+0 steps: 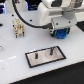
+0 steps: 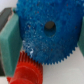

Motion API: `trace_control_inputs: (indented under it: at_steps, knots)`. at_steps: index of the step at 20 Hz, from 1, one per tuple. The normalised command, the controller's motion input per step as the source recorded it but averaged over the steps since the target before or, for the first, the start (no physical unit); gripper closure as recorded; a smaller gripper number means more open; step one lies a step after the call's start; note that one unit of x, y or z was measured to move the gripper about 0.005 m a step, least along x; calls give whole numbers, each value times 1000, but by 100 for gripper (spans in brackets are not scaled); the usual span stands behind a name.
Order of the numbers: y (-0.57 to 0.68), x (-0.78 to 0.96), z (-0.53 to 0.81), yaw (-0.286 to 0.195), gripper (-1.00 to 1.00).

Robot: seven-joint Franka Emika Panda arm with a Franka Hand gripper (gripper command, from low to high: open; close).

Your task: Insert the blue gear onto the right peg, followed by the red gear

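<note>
Blue gear (image 2: pixel 46 31): fills the wrist view, clamped between the gripper (image 2: pixel 46 40) pads.
Red gear (image 2: pixel 25 74): wrist view only, just beside the blue gear.
Right peg (image 1: pixel 50 50): exterior view only, upright on the plate (image 1: pixel 46 55), apart from the gripper above.

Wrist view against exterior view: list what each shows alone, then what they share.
Only the wrist view shows the red gear, the blue gear's central hole and its teeth close up. Only the exterior view shows the black-framed plate with the right peg and a small tan object. Both show the white table and the blue gear between the claw's fingers.
</note>
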Motion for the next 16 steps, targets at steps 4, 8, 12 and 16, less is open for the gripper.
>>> trace_control_inputs:
  at_steps: [4, 8, 12, 16]
  knots:
    - [13, 370, 533, 0, 100]
    - [-1, 463, 532, 0, 100]
    - [-102, 492, 464, 0, 100]
    - [-211, 569, 433, 0, 100]
